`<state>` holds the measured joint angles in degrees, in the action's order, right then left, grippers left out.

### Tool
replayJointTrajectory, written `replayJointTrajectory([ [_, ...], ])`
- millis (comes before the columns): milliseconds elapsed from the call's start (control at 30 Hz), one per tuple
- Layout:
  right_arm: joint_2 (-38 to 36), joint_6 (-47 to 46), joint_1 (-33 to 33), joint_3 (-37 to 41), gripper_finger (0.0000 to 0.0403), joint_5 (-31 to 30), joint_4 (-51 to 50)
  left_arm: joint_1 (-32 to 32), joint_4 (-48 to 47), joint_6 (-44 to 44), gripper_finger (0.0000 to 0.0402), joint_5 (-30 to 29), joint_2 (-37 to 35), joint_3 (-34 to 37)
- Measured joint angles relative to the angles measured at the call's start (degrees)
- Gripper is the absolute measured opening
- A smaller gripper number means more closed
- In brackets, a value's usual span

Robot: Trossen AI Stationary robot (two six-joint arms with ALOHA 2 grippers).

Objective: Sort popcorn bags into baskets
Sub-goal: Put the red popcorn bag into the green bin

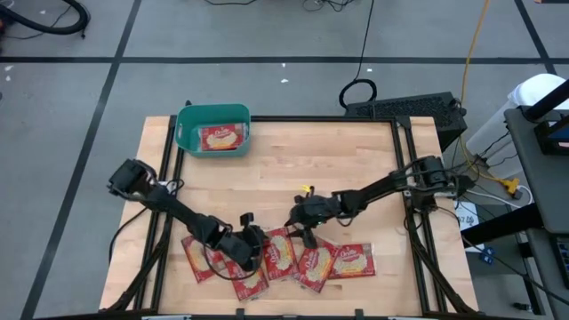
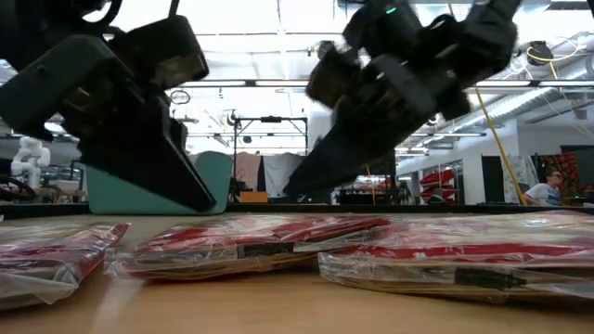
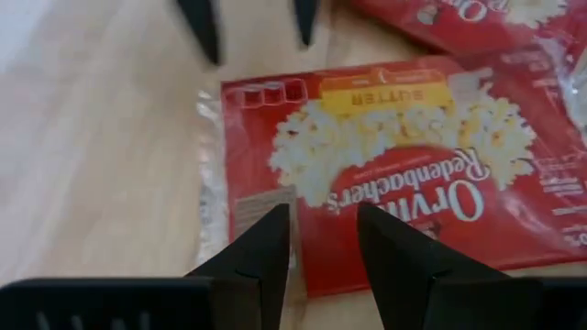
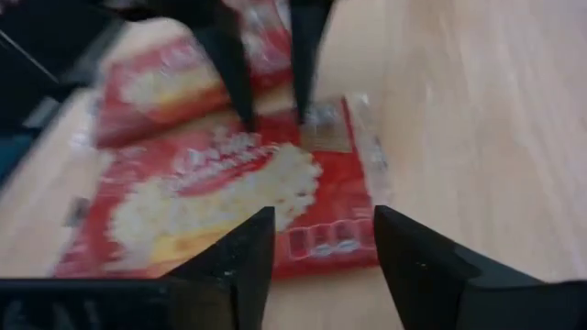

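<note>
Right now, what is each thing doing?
Left gripper: open, empty, over a bag.
Right gripper: open, empty, over the same bag.
Bag: flat on the table, picture side up.
Other bags: loose on the table, some overlapping.
Basket: one bag inside.

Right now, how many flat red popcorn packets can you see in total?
6. One flat red popcorn packet lies in the teal plastic bin; five more spread along the wooden table's near edge, overlapping. Others may be hidden underneath.
</note>
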<state>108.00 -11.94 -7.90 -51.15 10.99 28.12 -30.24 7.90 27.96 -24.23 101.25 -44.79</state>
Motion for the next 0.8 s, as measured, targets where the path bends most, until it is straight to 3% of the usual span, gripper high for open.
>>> replayJointTrajectory([
  [300, 3.5, 2.3, 2.5, -7.2, 0.0245, 0.0, -10.3, 1.7, 0.7, -0.2, 0.0131, -2.5, 4.8, -0.4],
  [533, 3.0, 0.6, 4.3, -7.3, 0.0241, -0.2, -17.0, 3.3, -0.3, -5.7, 0.0131, -8.5, 5.2, -0.2],
  [800, 1.9, 2.4, 5.3, -7.3, 0.0238, -1.1, -19.0, 6.6, -1.4, -11.4, 0.0131, -10.4, 4.6, -0.1],
])
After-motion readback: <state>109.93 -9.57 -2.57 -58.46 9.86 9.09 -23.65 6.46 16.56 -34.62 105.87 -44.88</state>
